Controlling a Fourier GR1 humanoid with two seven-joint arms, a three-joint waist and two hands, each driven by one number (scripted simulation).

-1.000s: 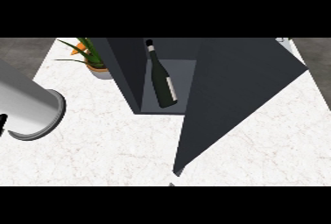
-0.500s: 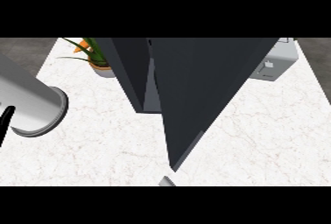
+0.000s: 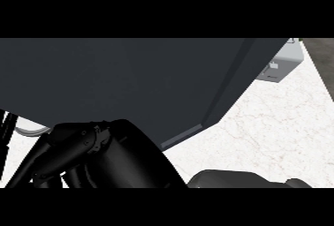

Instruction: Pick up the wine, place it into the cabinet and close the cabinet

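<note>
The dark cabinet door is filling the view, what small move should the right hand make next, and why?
Probably a short push on the door toward closed with the right hand, which sits by its lower edge. The door's edge stands out against the counter, and I cannot see it seated shut, so closing looks unfinished.

One dark cabinet (image 3: pixel 130 84) fills most of the view. One white marbled surface (image 3: pixel 274 132) shows to the cabinet's right. One pale grey box (image 3: pixel 284 66) sits by the cabinet's upper right corner, and one black hand (image 3: pixel 91 152) shows below the cabinet.
</note>
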